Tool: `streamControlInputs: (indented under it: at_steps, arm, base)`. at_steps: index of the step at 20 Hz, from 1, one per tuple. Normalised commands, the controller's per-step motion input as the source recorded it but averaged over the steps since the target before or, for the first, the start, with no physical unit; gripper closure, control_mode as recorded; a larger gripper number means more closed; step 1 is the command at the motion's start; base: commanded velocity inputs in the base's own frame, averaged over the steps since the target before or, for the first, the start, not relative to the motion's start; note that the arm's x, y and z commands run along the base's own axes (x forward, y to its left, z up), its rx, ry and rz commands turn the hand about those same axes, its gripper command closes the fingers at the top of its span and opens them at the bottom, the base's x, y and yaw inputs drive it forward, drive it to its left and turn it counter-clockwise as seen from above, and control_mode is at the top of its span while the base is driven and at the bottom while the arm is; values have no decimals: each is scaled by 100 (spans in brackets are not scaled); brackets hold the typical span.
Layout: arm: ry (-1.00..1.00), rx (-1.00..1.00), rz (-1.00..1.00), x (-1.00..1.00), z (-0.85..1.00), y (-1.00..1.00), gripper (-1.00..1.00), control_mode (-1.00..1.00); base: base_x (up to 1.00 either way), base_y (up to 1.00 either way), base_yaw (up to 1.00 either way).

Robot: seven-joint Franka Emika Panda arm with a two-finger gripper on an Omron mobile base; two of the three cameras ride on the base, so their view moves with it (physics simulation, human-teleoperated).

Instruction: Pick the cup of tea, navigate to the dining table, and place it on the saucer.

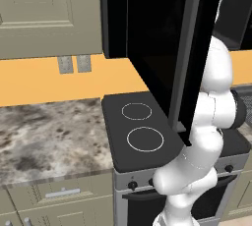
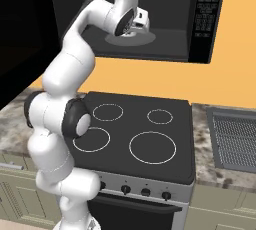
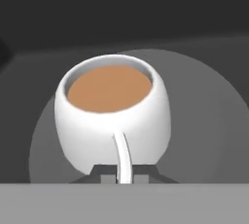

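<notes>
Gripper (image 3: 124, 177) pinches the handle of the cup of tea (image 3: 113, 116), which stands upright on the microwave turntable (image 3: 204, 121), keeping the liquid level for lifting out

Your support surface: grey round turntable (image 3: 204, 121) on the dark microwave floor (image 3: 29, 72). Directly on it: one cup of tea (image 3: 114, 113), upright, centred, brown liquid showing, handle pointing to 6 o'clock in your hand view.

Smooth glossy white cup of tea (image 3: 113, 116); matt grey turntable (image 3: 204, 121); mottled stone counter (image 1: 49, 131).
</notes>
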Motion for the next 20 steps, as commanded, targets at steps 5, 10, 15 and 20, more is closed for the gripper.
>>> streamControlInputs:
  at_steps: [5,10,15,20]
  arm:
    - [-16,0,0,-99,0,1,100,-100]
    - [-19,0,1,-100,-7,15,100,-100]
    - [-16,0,2,-100,-1,16,100,-100]
    - [-14,0,4,-100,0,11,100,-100]
  base:
    - [0,0,0]
    - [0,0,0]
    - [0,0,0]
    - [0,0,0]
